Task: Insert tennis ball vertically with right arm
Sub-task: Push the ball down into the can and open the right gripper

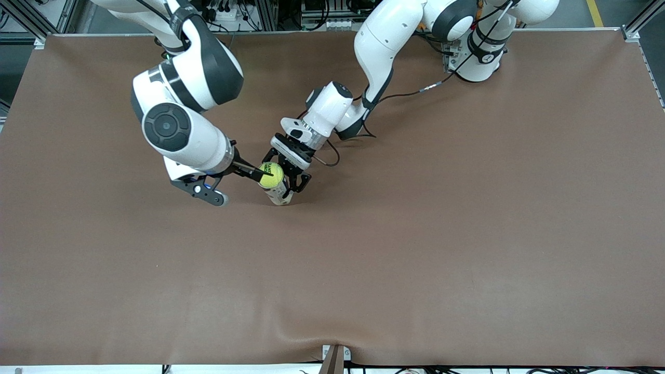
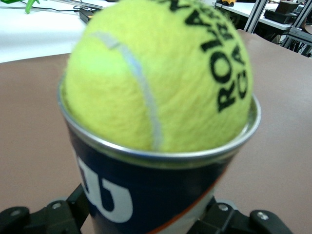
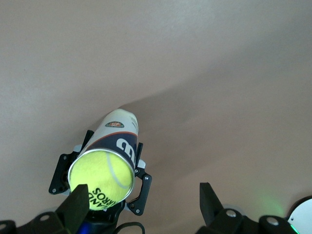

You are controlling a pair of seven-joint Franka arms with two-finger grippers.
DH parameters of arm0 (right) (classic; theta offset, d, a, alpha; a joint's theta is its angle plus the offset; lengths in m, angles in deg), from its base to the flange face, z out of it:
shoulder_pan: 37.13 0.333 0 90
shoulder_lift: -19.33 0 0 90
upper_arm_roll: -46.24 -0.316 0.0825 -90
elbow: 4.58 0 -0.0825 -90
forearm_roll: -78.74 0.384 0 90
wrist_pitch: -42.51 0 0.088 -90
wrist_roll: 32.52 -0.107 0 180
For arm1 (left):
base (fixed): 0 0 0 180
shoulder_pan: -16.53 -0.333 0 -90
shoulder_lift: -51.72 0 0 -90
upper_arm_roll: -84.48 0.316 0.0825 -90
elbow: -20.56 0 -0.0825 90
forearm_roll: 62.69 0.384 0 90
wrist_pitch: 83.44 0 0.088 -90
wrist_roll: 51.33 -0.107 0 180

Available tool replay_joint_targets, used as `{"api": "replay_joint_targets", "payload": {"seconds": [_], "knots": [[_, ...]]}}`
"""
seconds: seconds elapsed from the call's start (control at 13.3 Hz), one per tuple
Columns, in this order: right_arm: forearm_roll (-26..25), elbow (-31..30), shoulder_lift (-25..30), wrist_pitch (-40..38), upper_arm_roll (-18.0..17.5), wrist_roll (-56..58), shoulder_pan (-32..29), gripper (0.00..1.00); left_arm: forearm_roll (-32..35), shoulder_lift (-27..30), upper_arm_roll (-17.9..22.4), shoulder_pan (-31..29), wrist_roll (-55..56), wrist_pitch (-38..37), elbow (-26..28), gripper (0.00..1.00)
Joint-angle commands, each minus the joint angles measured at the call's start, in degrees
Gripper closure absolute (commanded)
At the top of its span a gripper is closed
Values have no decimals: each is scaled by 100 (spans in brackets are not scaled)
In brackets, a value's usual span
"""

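A yellow-green tennis ball sits in the mouth of a dark blue and white can, its upper half sticking out. The can stands upright on the brown table. My left gripper is shut on the can's side. The left wrist view shows the ball in the can's metal rim, with the left gripper around the can. My right gripper is over the ball, open and empty. In the right wrist view its fingers stand wide apart above the ball and the can.
The brown mat covers the whole table. A black cable runs on it from the left arm's base. A small bracket sits at the table edge nearest the front camera.
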Motion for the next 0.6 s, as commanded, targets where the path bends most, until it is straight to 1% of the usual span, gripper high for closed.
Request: {"api": "replay_joint_targets", "payload": {"seconds": [0.0,0.3,0.53], "knots": [[-84,-292,-31,334,-23,9,86,0,-115,-49,64,61,28,9,-90,12],[-278,-443,-224,520,-23,9,121,0,-115,-49,64,70,28,9,-90,9],[-260,-373,-146,415,-23,70,69,0,-115,-58,64,61,28,9,-90,8]]}}
